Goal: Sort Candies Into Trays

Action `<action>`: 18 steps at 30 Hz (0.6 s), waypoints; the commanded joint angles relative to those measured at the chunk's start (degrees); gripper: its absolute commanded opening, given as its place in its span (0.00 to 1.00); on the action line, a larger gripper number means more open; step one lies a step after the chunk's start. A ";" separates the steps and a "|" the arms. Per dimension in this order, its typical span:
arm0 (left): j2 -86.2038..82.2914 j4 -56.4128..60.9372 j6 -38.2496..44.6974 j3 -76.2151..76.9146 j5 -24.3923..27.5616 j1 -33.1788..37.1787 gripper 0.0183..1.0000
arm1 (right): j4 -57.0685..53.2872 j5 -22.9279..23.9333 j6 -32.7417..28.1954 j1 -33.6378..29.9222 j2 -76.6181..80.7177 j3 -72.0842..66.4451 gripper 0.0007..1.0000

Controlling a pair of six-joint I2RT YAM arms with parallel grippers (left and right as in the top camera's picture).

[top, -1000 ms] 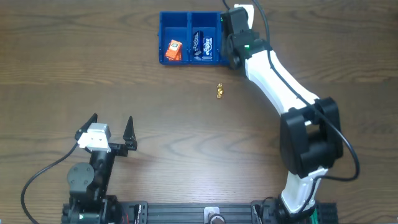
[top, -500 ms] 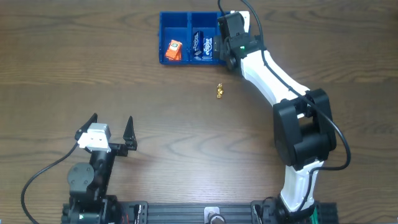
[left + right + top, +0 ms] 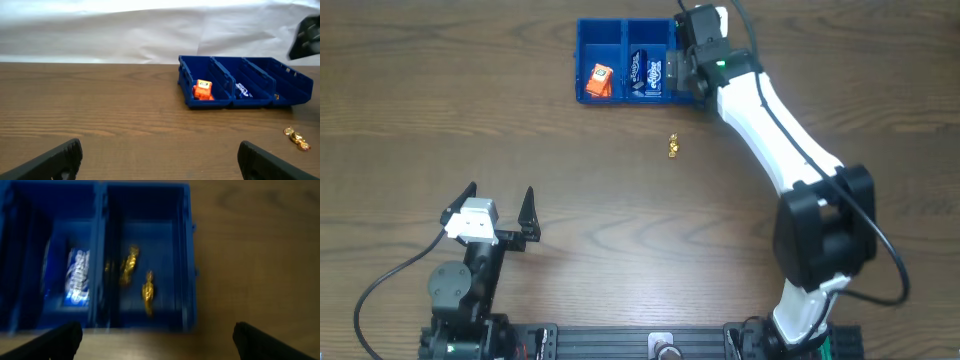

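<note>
blue 3-compartment tray [image 3: 602, 22] sits at the far side of the bench [image 3: 620, 220], ahead of the right arm. the left compartment holds 1 orange candy [image 3: 599, 81], the middle holds 2 blue-wrapped candies [image 3: 651, 72], and the right holds gold candies [image 3: 129, 265]. the right tool [image 3: 156, 337] hangs above the right compartment, fingers spread wide, holding nothing. 1 loose gold candy [image 3: 674, 148] lies on bare wood near the tray's front wall, not touching it, with nothing between it and either arm. the left tool [image 3: 500, 190] sits near its base, well apart from the tray, wide open and empty, with open bench around it.
</note>
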 commanded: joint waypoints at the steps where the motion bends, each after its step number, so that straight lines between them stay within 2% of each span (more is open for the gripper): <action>1: -0.37 -2.05 0.83 -1.09 0.83 0.39 1.00 | -10.32 -9.53 5.31 0.42 -4.50 1.07 1.00; 3: -0.37 -2.03 0.85 -1.09 0.83 0.37 1.00 | -12.07 -11.30 5.31 1.75 -4.07 -1.18 1.00; 5: -0.37 -2.05 0.85 -1.09 0.83 0.39 1.00 | -11.37 -11.19 5.31 3.06 -3.93 -4.11 1.00; 11: -0.37 -2.05 0.83 -1.09 0.83 0.39 1.00 | -4.00 -11.08 7.89 5.46 -3.06 -14.75 1.00; 18: -0.37 -2.05 0.83 -1.09 0.83 0.39 1.00 | -0.94 -10.25 7.91 6.32 2.69 -15.39 1.00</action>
